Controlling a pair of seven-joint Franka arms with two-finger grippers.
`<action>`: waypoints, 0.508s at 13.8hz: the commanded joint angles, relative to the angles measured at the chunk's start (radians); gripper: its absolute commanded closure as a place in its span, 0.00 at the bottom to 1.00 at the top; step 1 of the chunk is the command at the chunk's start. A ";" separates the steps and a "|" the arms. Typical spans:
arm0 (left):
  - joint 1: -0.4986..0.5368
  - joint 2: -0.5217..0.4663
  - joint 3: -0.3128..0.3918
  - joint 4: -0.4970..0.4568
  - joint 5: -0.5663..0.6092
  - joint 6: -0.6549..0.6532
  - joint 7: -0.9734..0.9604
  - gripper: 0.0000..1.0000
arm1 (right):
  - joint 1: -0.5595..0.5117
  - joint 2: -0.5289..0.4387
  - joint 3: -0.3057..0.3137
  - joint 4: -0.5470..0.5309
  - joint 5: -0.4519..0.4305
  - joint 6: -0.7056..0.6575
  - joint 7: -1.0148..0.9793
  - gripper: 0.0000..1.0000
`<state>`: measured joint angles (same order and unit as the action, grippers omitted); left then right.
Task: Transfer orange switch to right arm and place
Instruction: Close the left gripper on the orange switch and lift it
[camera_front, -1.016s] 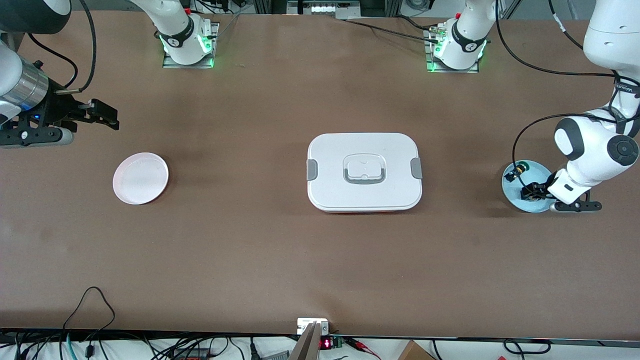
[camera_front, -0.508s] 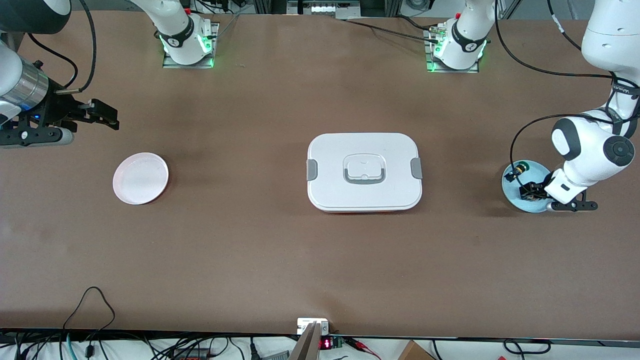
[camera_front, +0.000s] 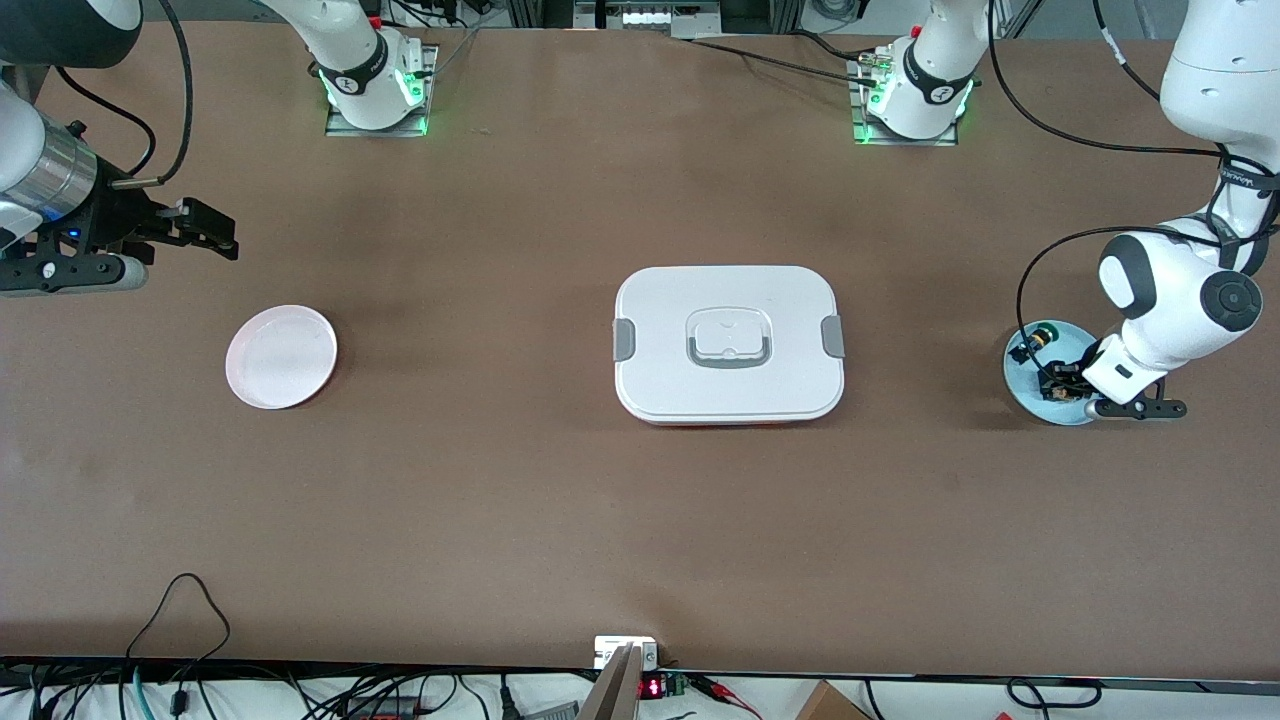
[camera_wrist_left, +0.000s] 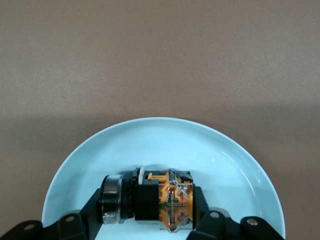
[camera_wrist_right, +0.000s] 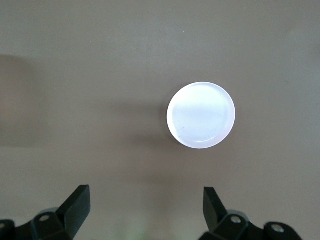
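The orange switch (camera_wrist_left: 167, 200), black with an orange end and a silver ring, lies on its side on the light blue plate (camera_wrist_left: 165, 137) at the left arm's end of the table. My left gripper (camera_wrist_left: 147, 212) is down on that plate (camera_front: 1020, 375), its fingers pressed against both ends of the switch (camera_front: 1058, 386). My right gripper (camera_front: 205, 232) is open and empty, held above the table near the pale pink plate (camera_front: 281, 356). That plate also shows in the right wrist view (camera_wrist_right: 201, 115), ahead of the open gripper (camera_wrist_right: 147, 200).
A small black part with a yellow-green end (camera_front: 1036, 340) lies on the blue plate's edge nearest the robots' bases. A white lidded container (camera_front: 728, 343) with grey latches sits at the table's middle. Cables run along the table's front edge.
The left arm's wrist has shifted slightly toward the container and the bases, with the gripper staying on the blue plate. The right arm has not moved.
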<state>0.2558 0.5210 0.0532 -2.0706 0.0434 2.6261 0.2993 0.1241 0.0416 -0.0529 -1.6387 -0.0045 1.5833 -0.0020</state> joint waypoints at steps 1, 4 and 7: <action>0.007 -0.032 -0.004 0.006 0.013 0.002 0.063 0.73 | -0.003 0.006 0.004 0.019 0.014 -0.019 0.011 0.00; -0.009 -0.110 -0.016 0.029 0.013 -0.090 0.064 0.73 | -0.003 0.006 0.002 0.019 0.014 -0.017 0.011 0.00; -0.013 -0.133 -0.078 0.195 0.013 -0.398 0.067 0.73 | -0.004 0.006 0.002 0.019 0.014 -0.016 0.011 0.00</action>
<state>0.2483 0.4156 0.0036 -1.9778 0.0434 2.4127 0.3485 0.1241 0.0416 -0.0529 -1.6387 -0.0045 1.5827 -0.0020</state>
